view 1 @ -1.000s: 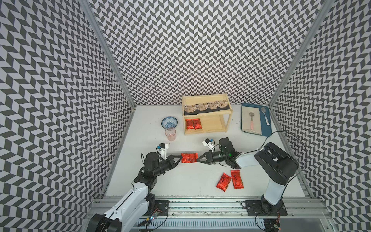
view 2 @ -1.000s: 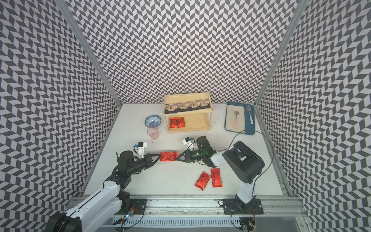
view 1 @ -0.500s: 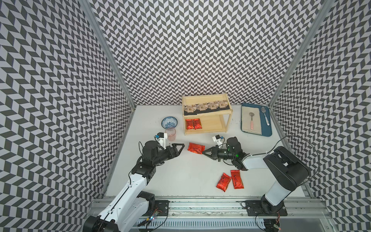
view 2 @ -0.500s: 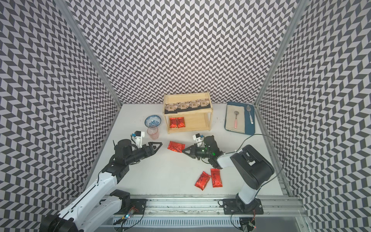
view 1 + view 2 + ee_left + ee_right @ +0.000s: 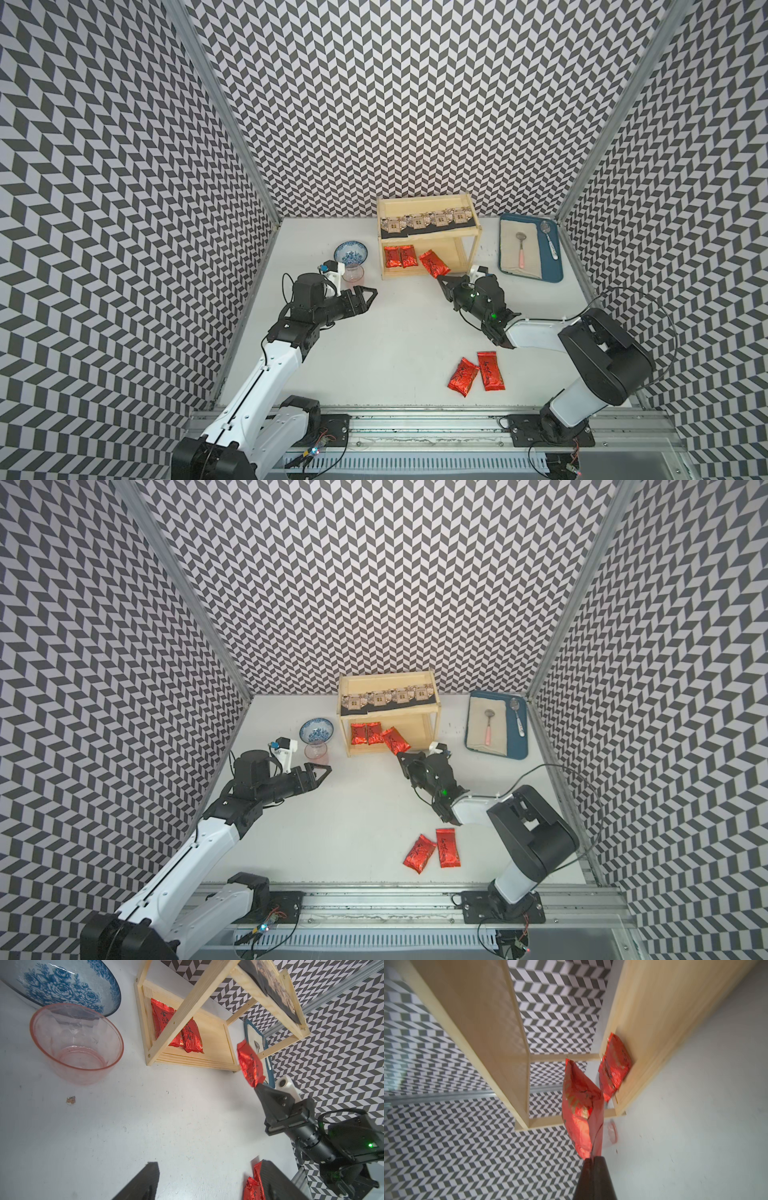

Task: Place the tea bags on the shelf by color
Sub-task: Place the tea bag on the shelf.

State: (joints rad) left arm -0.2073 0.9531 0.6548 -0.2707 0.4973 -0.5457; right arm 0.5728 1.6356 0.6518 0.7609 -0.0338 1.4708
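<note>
The pale wood shelf (image 5: 468, 245) stands at the back, with several black tea bags (image 5: 428, 219) in a row on its top tier. Two red tea bags (image 5: 400, 256) lie on its lower tier. My right gripper (image 5: 441, 280) is shut on the corner of a third red tea bag (image 5: 433, 263), held tilted at the lower tier's front edge; the right wrist view shows that tea bag (image 5: 579, 1109) just outside the shelf frame. My left gripper (image 5: 370, 296) is open and empty over the table. Two more red tea bags (image 5: 476, 374) lie near the front.
A blue-patterned bowl (image 5: 351, 253) and a pink glass bowl (image 5: 354, 273) sit left of the shelf, close to my left wrist. A blue tray (image 5: 555, 266) with a cloth and two spoons lies at the back right.
My left gripper let go of the red tea bag, opened and drew back to the left. My right gripper carried the bag away from it, up to the shelf's lower tier.
</note>
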